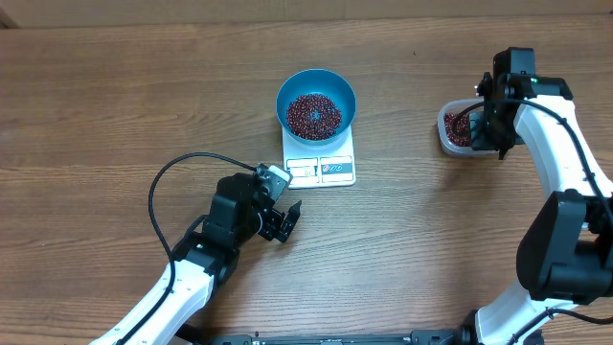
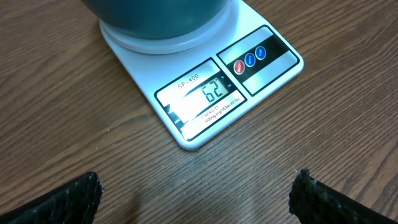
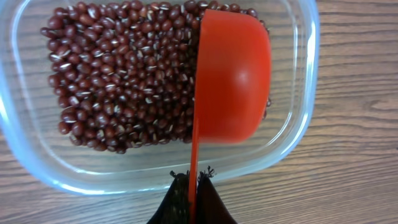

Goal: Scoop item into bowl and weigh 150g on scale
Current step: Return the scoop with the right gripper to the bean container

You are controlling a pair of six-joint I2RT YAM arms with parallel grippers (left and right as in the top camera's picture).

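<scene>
The teal bowl [image 1: 316,103] stands on the white scale [image 1: 322,165] and holds a heap of dark red beans [image 1: 313,115]. In the left wrist view the scale [image 2: 205,93] shows 62 on its display, with the bowl's underside [image 2: 155,15] above it. My left gripper [image 1: 283,222] is open over bare wood just short of the scale, nothing between its fingers [image 2: 320,199]. My right gripper [image 3: 193,180] is shut on the handle of a red scoop [image 3: 231,78], which lies on its side in the clear tub [image 3: 292,134] among more beans [image 3: 118,81].
The clear tub [image 1: 446,136] sits at the right of the table, well apart from the scale. A black cable [image 1: 168,192] loops beside the left arm. Bare wood lies all round.
</scene>
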